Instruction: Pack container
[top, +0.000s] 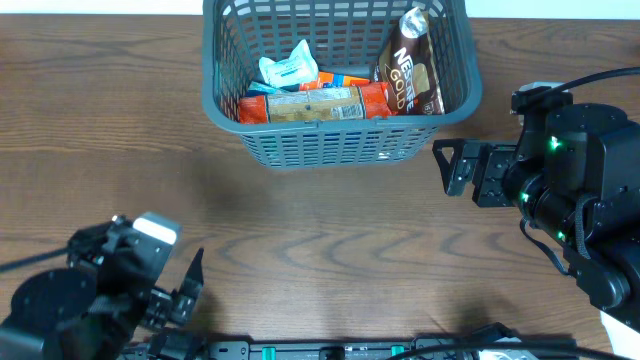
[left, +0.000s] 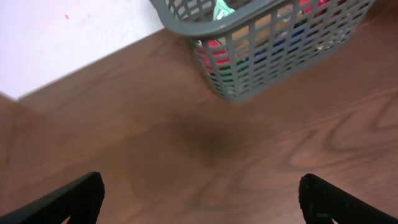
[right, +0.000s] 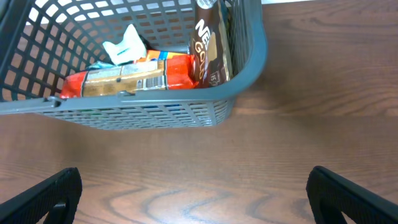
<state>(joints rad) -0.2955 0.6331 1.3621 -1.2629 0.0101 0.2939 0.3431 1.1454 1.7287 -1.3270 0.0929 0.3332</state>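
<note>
At twelve o'clock on the brown wooden counter (top: 330, 240), the dark grey slatted plastic basket (top: 320, 148) is loaded with packets (top: 320, 105); left fingers (left: 74, 199) and right fingers (right: 53, 196) are held spread wide.

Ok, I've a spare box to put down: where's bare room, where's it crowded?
Bare table spans from the container to the left gripper and right gripper, also left of the container. Crowded inside it: packets cover much of the base.

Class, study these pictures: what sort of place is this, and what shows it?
Probably a robot test bench for packing practice: two black robot arms at a brown wooden table, and a dark grey slatted plastic basket holding packaged groceries.
</note>
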